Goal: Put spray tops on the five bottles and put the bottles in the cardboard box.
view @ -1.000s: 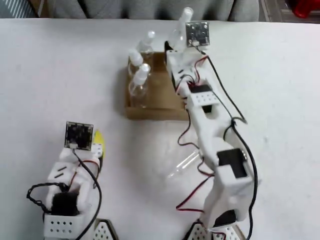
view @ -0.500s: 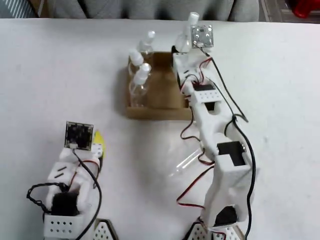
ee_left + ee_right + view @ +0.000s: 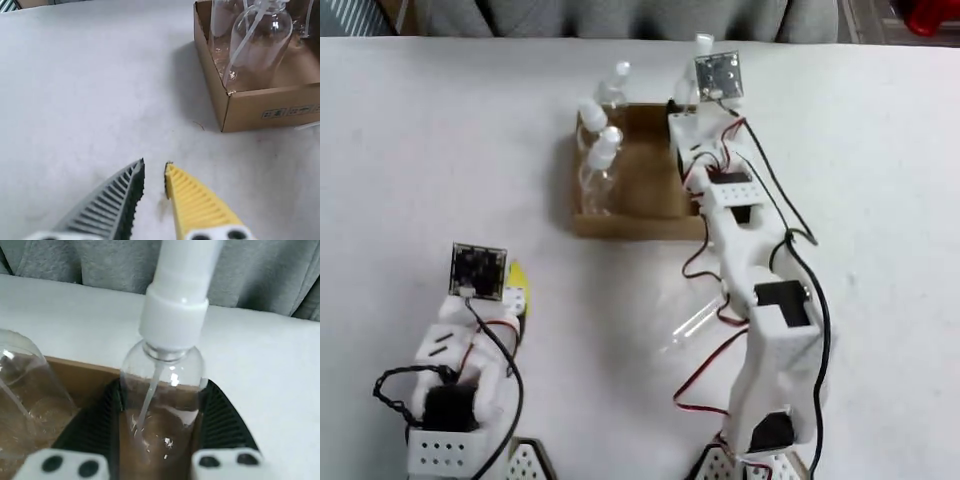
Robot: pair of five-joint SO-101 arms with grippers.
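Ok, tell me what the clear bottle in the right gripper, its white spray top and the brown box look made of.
Clear bottle: likely glossy transparent plastic, though glass is possible; the dip tube shows through, with bright highlights. White spray top: smooth opaque plastic, moulded look. Brown box: matte cardboard, by its raw cut edges.

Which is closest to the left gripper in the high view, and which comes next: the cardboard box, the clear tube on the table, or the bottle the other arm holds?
1. cardboard box, just ahead of the left gripper, to its right.
2. clear tube, lying flat, farther to the right.
3. held bottle, in the right gripper by the box's far right corner.
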